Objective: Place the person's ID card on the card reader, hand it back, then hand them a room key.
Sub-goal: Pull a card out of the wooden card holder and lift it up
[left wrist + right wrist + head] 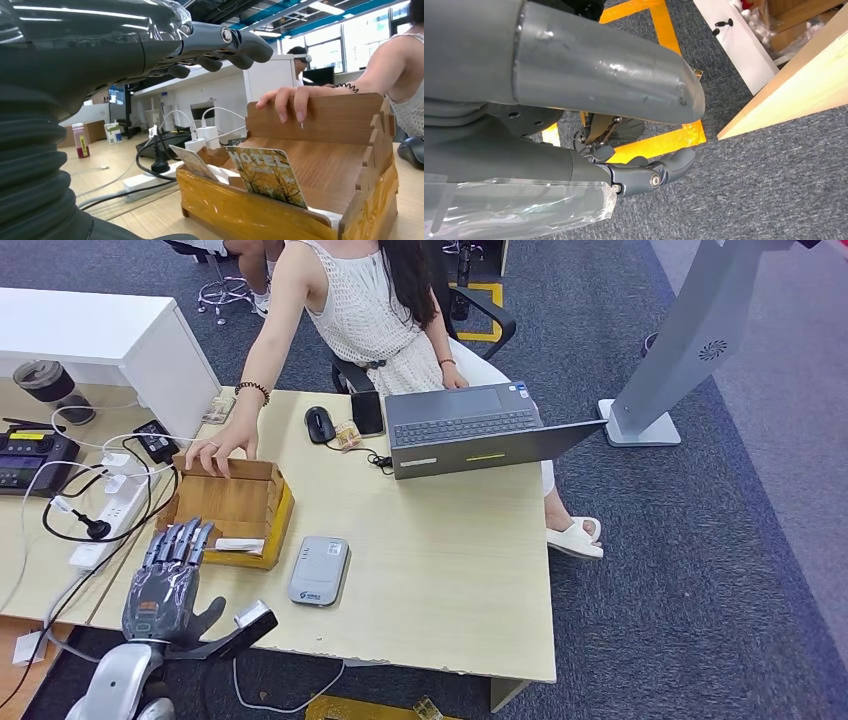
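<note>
The left robot hand (172, 575) hovers over the worktop (440, 570) with its fingers spread and holding nothing, just in front of the wooden card box (232, 508). A hotel room key card (267, 175) stands upright in the front slot of this box (a second card leans beside it). The card reader (319, 570) lies flat beside the box. A person's hand (213, 452) rests on the rear wall of the box. The right robot hand (644, 175) hangs over the carpet, fingers extended, holding nothing.
</note>
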